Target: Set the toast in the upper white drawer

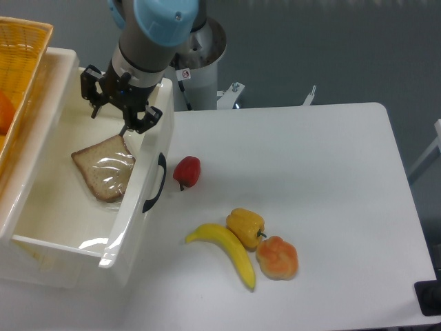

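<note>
Your toast is lying inside the upper white drawer, flat on the drawer floor and close to the front wall, the one that carries the black curved handle. Its clear plastic wrap catches the light, and the darker crust runs along the lower edge. Your gripper hangs right over the slice's upper corner; one dark fingertip comes down almost to the bread, and the fingers are spread, but you cannot tell from this angle whether they are touching the toast at all. The arm's grey wrist and blue joint cap sit above the drawer's far front corner. A yellow wicker basket stands just beside the drawer on its far side, with something orange showing inside it. Out on the white table, a red pepper lies near the handle. Further off, a banana, a yellow pepper and an orange bun-like item lie bunched together, touching or nearly so.
</note>
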Controlling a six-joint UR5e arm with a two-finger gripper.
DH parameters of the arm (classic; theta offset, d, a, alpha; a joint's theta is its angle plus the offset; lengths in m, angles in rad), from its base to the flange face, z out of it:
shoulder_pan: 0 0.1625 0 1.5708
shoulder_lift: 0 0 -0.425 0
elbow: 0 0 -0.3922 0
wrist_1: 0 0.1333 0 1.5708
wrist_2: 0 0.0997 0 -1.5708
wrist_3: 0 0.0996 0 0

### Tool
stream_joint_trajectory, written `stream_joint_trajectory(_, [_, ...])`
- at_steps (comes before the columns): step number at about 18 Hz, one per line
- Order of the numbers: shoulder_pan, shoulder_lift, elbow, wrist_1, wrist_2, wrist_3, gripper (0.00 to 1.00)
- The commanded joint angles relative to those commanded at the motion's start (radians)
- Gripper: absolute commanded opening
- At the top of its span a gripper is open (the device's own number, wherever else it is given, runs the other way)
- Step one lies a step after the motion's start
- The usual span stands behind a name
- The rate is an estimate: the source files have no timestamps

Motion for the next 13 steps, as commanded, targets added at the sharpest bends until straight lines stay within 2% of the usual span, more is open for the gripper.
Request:
stream_joint_trajectory(3, [0.052,0.014,-0.002,0.012,0.000,0.008,1.00])
stream_joint_trajectory(6, [0.074,0.029,-0.008,0.070,0.012,0.011,1.00])
stream_joint_trajectory(9, [0.094,0.034,-0.011,0.123,0.119,0.017,1.00])
stream_joint_trajectory(13, [0.127,0.014,-0.011,0.169,0.161,0.032,1.00])
